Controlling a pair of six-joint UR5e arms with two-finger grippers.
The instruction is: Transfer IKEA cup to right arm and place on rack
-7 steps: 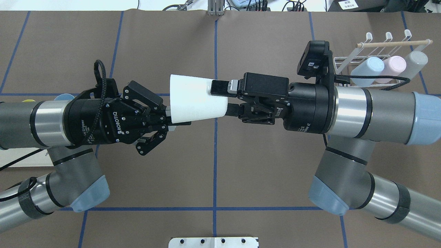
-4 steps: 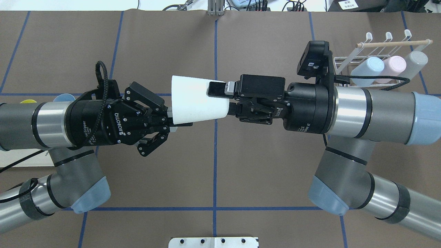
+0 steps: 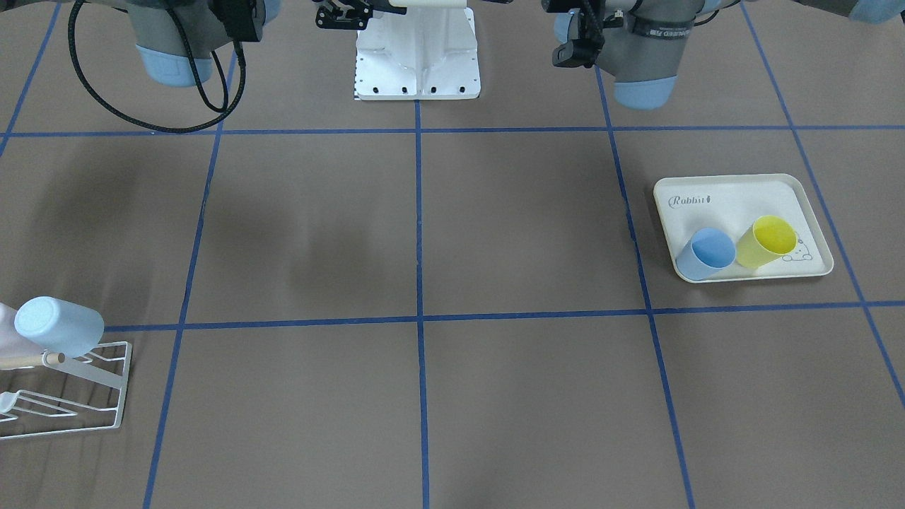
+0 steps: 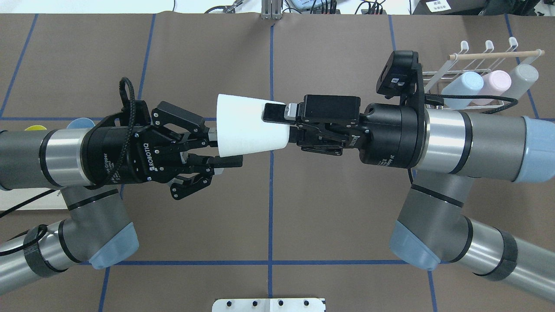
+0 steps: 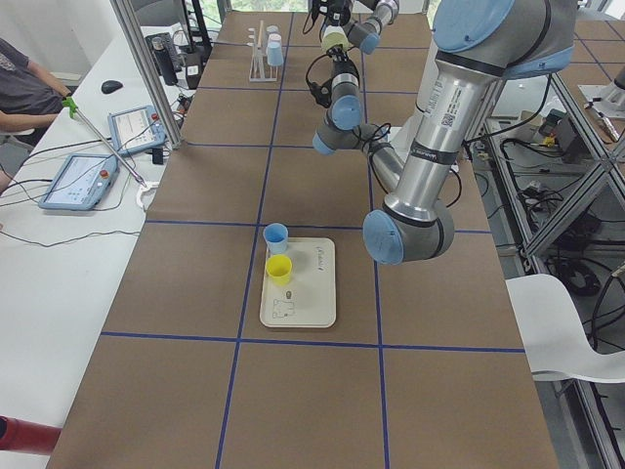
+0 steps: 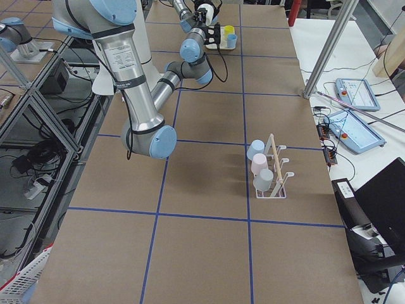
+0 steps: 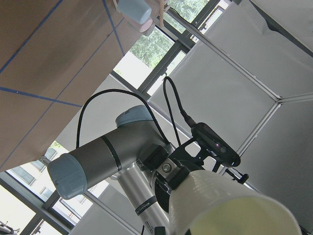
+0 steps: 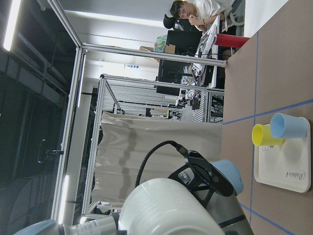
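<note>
Handover closing: black right gripper (image 4: 281, 125) is clamping its jaws on the white tapered plastic cup (image 4: 247, 125), black left gripper (image 4: 225, 148) is just opening its jaws; next, a carry to the white wire rack (image 4: 494, 55).

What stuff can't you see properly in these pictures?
- Front-facing view: the top edge cuts off nearly all the white cup.
- Overhead view: the left arm covers most of the tray.
- Front-facing view: the left edge cuts the rack.
- Side views: the hand-over is too far and small.
</note>
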